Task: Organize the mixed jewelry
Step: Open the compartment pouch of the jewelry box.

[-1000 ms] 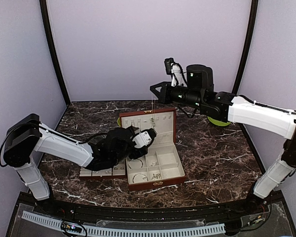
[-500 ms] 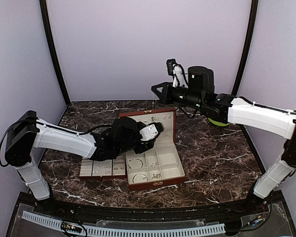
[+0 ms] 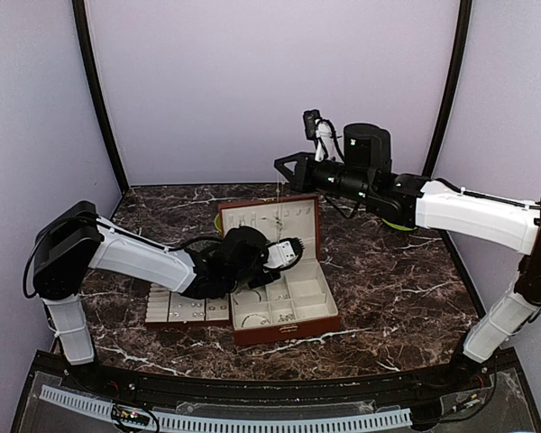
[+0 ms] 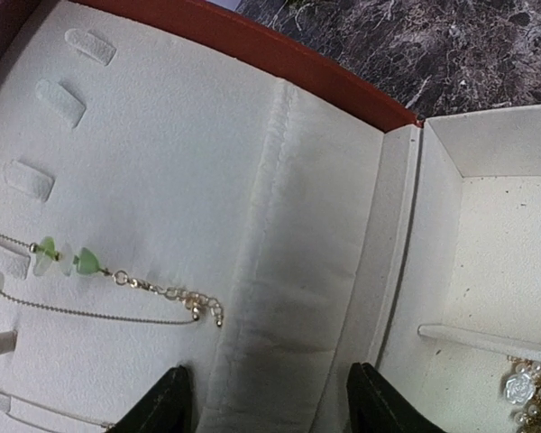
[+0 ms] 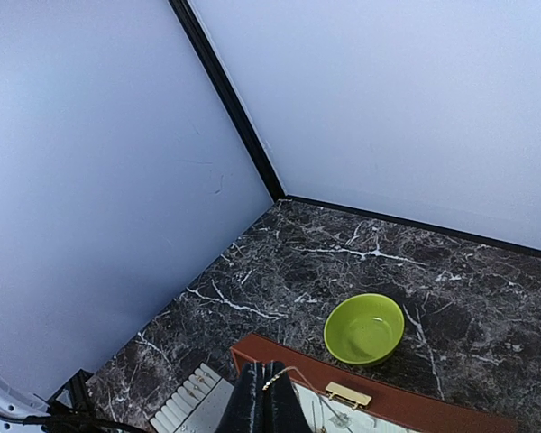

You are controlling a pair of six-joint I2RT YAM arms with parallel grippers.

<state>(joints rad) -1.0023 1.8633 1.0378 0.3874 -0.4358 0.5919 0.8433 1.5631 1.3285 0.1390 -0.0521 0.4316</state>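
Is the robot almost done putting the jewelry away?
Partly. Done: a bracelet and silvery bits lie in the box. In hand: the right pincer is shut on a thin green-beaded necklace above the lid; the left pincer is open near the necklace. Left: hanging that necklace, and maybe the tiny pieces on the tray beside the box.

white shells and black joints on left arm and right arm, thin black cables trailing, left gripper and right gripper black-fingered.
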